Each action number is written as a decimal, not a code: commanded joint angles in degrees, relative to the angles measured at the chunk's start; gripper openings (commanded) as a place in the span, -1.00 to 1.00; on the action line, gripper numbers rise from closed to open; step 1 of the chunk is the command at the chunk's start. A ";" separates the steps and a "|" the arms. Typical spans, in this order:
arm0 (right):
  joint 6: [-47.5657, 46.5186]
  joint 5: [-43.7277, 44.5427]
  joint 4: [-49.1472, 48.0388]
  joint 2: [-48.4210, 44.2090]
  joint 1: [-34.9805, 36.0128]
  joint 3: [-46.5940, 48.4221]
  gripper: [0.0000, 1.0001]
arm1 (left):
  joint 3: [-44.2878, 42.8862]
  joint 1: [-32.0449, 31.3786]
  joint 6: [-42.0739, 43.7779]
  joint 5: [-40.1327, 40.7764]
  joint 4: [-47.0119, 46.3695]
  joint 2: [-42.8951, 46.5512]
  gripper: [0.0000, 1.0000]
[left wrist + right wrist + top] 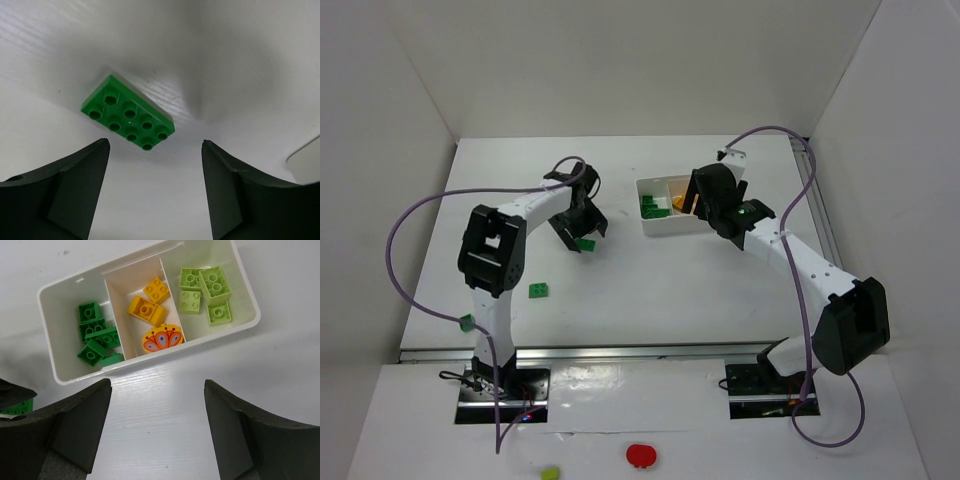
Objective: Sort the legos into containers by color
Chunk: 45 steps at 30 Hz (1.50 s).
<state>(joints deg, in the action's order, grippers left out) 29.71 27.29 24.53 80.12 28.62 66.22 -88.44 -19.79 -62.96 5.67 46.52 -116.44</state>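
Your left gripper [155, 144] is hanging with its jaws spread wide and nothing between them. A dark green brick [128, 120] is lying flat on the table [650, 300], studs up, just ahead of the fingertips and touching neither finger. From above, that brick is sitting left of the tray [50, 330], with clear table between the two. Your right gripper [157, 383] is hovering at the tray's near side, its jaws also wide and holding nothing. The tray is resting on the table with its three compartments side by side. In the right wrist view, the dark green bricks [95, 335] are piling up in the left compartment, and the orange bricks [146, 310] are lying in the middle one beside a rounded orange piece [162, 338] with a flower-like pattern. The pale yellow-green bricks [207, 292] are sitting in the right compartment. A second green brick [539, 291] is lying loose on the table near the left arm, and a third green brick [467, 322] is sitting at the table's left edge. On the surface in front of the arm bases, a red round object [642, 455] is lying, and a small yellow-green piece [550, 473] is lying to its left.
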 commanded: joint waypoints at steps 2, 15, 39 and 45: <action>-0.27 -0.31 -0.89 -1.98 -0.23 0.58 0.64 | -2.87 -0.16 -1.55 0.92 -0.47 -3.17 0.62; 0.26 -1.36 -1.95 -0.85 -0.23 0.58 0.64 | -12.26 0.37 13.19 0.41 -1.26 -10.45 -0.38; 0.26 -1.89 -2.47 1.27 -0.23 1.11 0.64 | -18.34 -0.16 19.72 0.30 -0.20 -7.75 0.53; -0.27 -1.89 -1.95 1.79 -0.23 2.16 0.64 | -21.07 -0.68 19.72 -0.84 -0.20 -9.50 0.56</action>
<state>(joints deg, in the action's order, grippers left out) 29.74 24.93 24.05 81.10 28.62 66.22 -107.15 -19.73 -43.70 5.58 46.33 -127.63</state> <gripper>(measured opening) 0.818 0.780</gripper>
